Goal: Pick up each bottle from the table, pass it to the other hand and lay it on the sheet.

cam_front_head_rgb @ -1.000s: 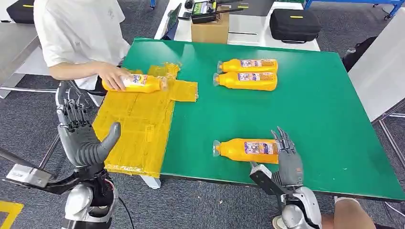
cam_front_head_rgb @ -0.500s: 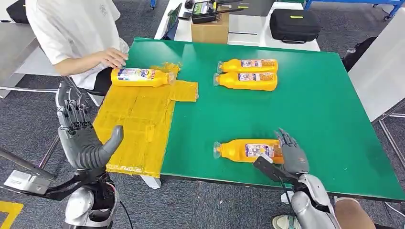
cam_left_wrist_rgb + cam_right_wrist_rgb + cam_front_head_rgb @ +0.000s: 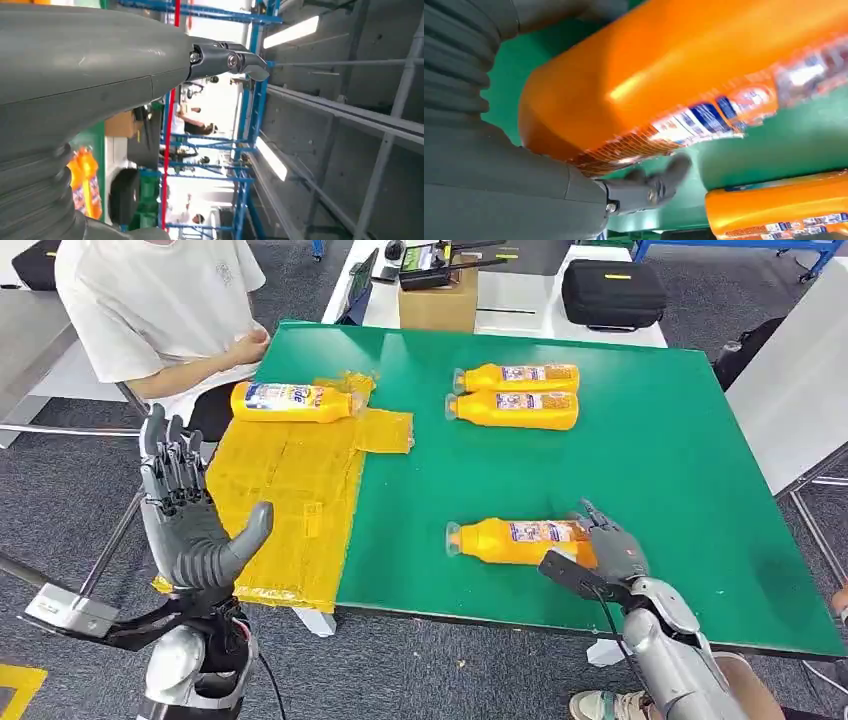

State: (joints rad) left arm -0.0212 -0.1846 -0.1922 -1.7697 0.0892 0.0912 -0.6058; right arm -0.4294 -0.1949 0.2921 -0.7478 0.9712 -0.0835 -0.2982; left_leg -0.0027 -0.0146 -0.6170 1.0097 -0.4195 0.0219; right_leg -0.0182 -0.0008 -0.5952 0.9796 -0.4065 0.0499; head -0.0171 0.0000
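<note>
the landmark here is the yellow sheet (image 3: 290, 505), spread over the left end of the green counter (image 3: 640, 470). left of the sheet's near corner, off the counter's edge, the left hand (image 3: 195, 530) is raised palm-inward with its fingers (image 3: 170, 465) upright and spread, thumb out toward the sheet, holding nothing. beyond the sheet's far left corner a person (image 3: 160, 310) in a white shirt sits with a hand near the counter's edge. on the far end of the sheet lies 1 bottle (image 3: 290, 401) on its side, cap pointing right. to the right of the sheet's far end, well apart from it on the bare green, 2 bottles (image 3: 515, 395) lie side by side and touching, caps pointing toward the sheet. right of the sheet's near half, the near bottle (image 3: 520, 540) lies on its side near the counter's front edge, cap toward the sheet. the right hand (image 3: 612, 555) is at that bottle's base end, its fingers (image 3: 598, 525) reaching over the base and the thumb low beside it; in the right wrist view the fingers curl along the bottle's underside. whether the grip is closed cannot be told.
</note>
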